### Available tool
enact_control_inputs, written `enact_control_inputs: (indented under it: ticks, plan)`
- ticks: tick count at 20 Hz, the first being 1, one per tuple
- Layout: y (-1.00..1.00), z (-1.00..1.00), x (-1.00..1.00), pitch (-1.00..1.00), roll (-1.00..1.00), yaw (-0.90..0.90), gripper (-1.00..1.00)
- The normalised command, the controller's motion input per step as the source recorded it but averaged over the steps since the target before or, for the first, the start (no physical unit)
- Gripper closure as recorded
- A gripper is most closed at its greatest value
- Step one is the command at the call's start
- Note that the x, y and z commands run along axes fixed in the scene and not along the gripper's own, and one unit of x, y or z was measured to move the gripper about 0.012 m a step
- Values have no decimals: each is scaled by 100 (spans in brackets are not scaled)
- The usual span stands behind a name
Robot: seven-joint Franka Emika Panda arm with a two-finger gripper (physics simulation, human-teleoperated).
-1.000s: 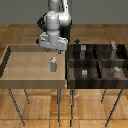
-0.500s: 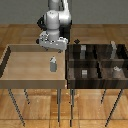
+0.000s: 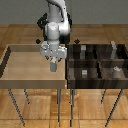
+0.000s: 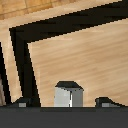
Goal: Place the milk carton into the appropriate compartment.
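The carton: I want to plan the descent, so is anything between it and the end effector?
Nothing visible. The carton stands upright and alone on the light tray's floor, and the wrist view shows it between the two fingertips with only bare wood around. In the exterior view the end effector hides only the carton's top.

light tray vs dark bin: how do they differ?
The light tray is pale wood, the dark bin near black. The tray is one open space, the bin is split into compartments. The tray holds the milk carton, the bin small grey blocks. Both stand on thin legs.
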Motion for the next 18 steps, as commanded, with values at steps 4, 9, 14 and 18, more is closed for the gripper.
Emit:
enact_control_inputs:
  ticks: [4,9,14,18]
  plan:
    - [0,-100,0,0,0,0,-100]
    - [0,0,0,0,0,0,100]
    - [0,20,0,0,0,0,100]
    - [0,75,0,0,0,0,100]
